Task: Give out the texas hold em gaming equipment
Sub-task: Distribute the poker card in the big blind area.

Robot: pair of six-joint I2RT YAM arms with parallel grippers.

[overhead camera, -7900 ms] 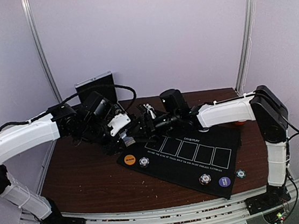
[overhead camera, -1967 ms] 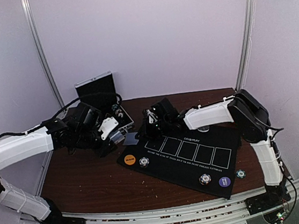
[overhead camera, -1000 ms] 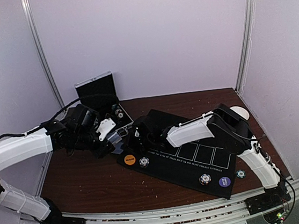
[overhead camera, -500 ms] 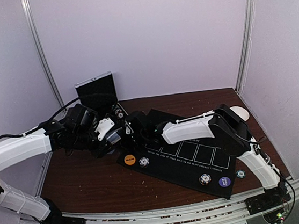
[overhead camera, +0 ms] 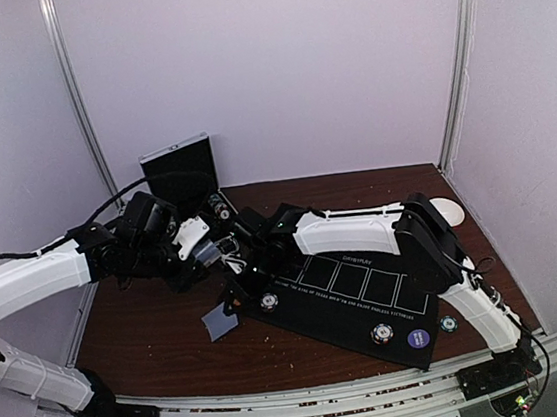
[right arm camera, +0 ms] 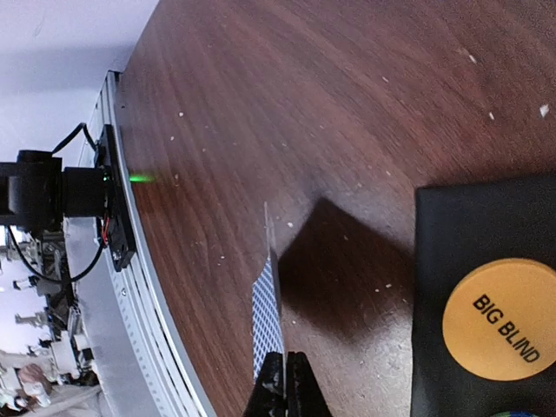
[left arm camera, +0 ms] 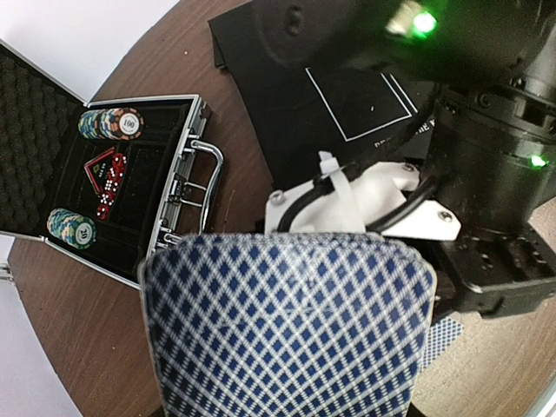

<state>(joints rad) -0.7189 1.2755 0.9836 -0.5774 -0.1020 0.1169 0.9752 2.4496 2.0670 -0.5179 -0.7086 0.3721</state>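
Note:
My left gripper is shut on a deck of blue-diamond-backed playing cards that fills the lower left wrist view and hides its fingers. My right gripper is shut on a single card, seen edge-on just above the brown table. From the top view that card hangs left of the black mat, under my right gripper. The orange BIG BLIND button lies on the mat's corner. Striped chips and a purple button rest on the mat.
An open metal case with chip stacks and red dice sits at the back left, its lid upright. A white bowl stands at the right behind the right arm. The table's front rail runs close to the held card.
My right gripper has drawn one card away from the deck in my left gripper and swung it forward and down, left of the mat. The left arm has stayed nearly still.

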